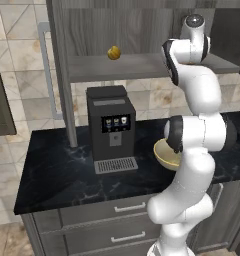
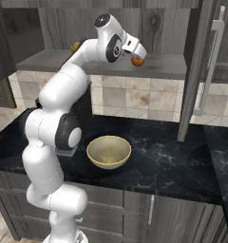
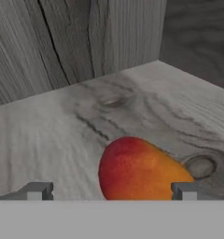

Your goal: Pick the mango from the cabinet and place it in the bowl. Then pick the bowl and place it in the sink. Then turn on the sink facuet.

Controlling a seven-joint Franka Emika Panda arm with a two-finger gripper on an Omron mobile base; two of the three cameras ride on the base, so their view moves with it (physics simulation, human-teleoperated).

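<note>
The small oval orange-red mango [image 3: 139, 170] lies on the grey wood-grain plank shelf of the wall cabinet [image 3: 62, 126], toward the shelf's right end and near its front edge. The two-finger gripper [image 3: 109, 190] stands over it with jaws spread wide, one dark fingertip on each side of the fruit, gripping nothing. A small round yellow fruit [image 1: 114, 52] sits farther left on the same shelf. Below, the round pale yellow-tan bowl [image 2: 109, 152] rests near the front edge of the black marbled counter [image 2: 173, 161], just beside the black coffee machine [image 1: 111, 127].
</note>
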